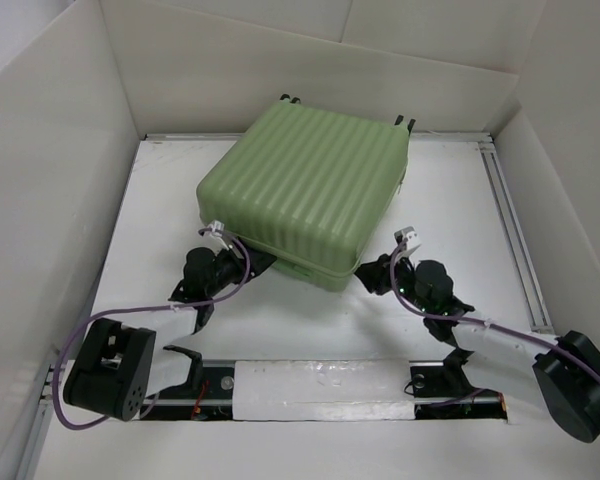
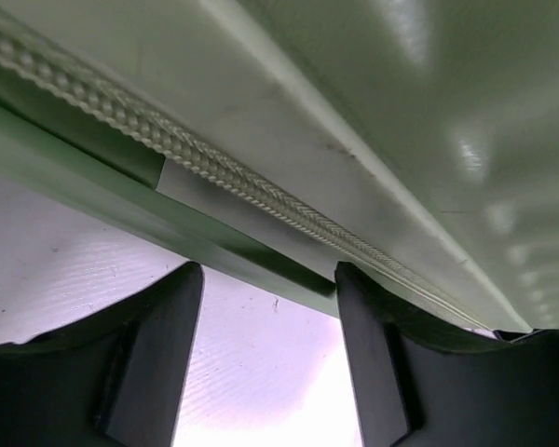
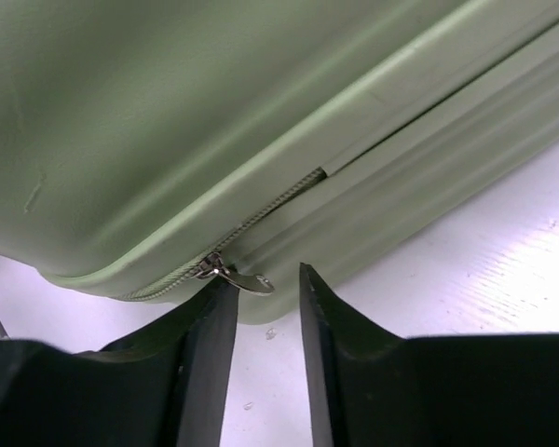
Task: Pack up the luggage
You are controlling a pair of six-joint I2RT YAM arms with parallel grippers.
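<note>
The luggage (image 1: 300, 185) is a pale green ribbed hard-shell suitcase lying flat and closed on the white table. My left gripper (image 1: 258, 262) is open at its near left edge. In the left wrist view the shell (image 2: 373, 93) and its zipper line (image 2: 214, 168) fill the top, with my gripper (image 2: 270, 275) just under the edge and holding nothing. My right gripper (image 1: 368, 272) is at the near right corner. In the right wrist view a silver zipper pull (image 3: 250, 280) hangs from the shell (image 3: 168, 112) between my slightly parted fingers (image 3: 265, 277), against the left finger (image 3: 214, 326), not clamped.
White cardboard walls (image 1: 50, 200) enclose the table on three sides. A metal rail (image 1: 510, 210) runs along the right side. The suitcase's black wheels (image 1: 406, 122) point to the back wall. A white padded strip (image 1: 320, 388) lies between the arm bases.
</note>
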